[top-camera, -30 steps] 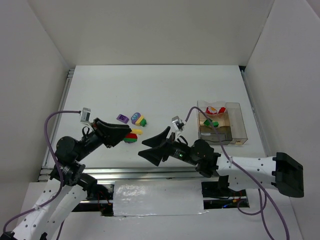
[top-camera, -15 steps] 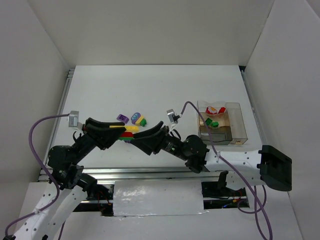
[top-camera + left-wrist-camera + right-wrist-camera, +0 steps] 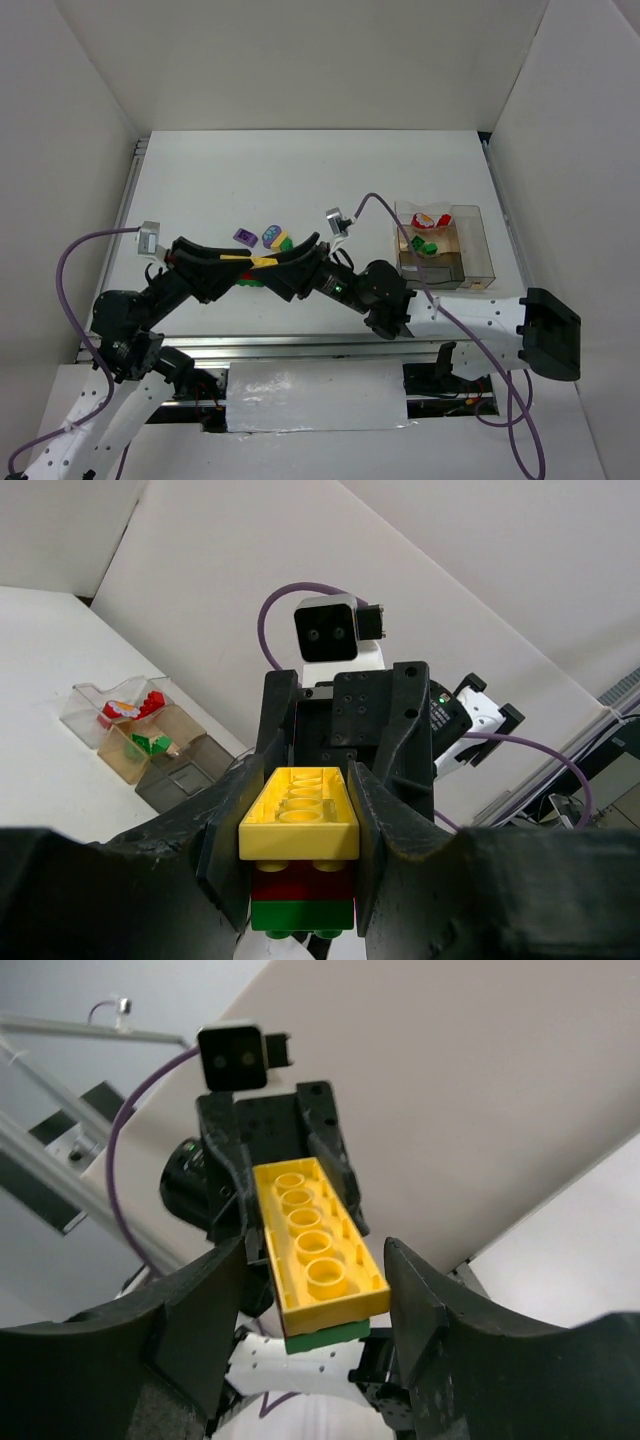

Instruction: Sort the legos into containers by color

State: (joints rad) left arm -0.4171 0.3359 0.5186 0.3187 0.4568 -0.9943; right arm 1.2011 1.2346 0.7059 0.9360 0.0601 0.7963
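- Top external view: the left gripper (image 3: 250, 268) and the right gripper (image 3: 276, 268) meet nose to nose over the near-left part of the table (image 3: 330, 180), with the brick stack (image 3: 262, 262) between them. A second ago the right gripper stood apart, to the right of the stack; it has since closed in. Loose legos (image 3: 272, 238) lie just beyond. The containers (image 3: 472, 250), at the right, hold red and green pieces.
- Left wrist view: the brick stack (image 3: 300, 855) (yellow on top, red in the middle, green beneath) sits between this gripper's own fingers (image 3: 228, 850), which press on both flanks. Left gripper: clenched on the stack.
- Right wrist view: the brick stack (image 3: 318, 1275) lies between the right gripper's fingers (image 3: 190, 1320). The jaws are spread, and a slit of background shows along the left flank. Right gripper: released, straddling, not yet gripping.
- Meaning for the task: the stack mixes three colors and cannot be binned as it is. Judged step: two-gripper separation. The right gripper must clamp one layer before any pull.
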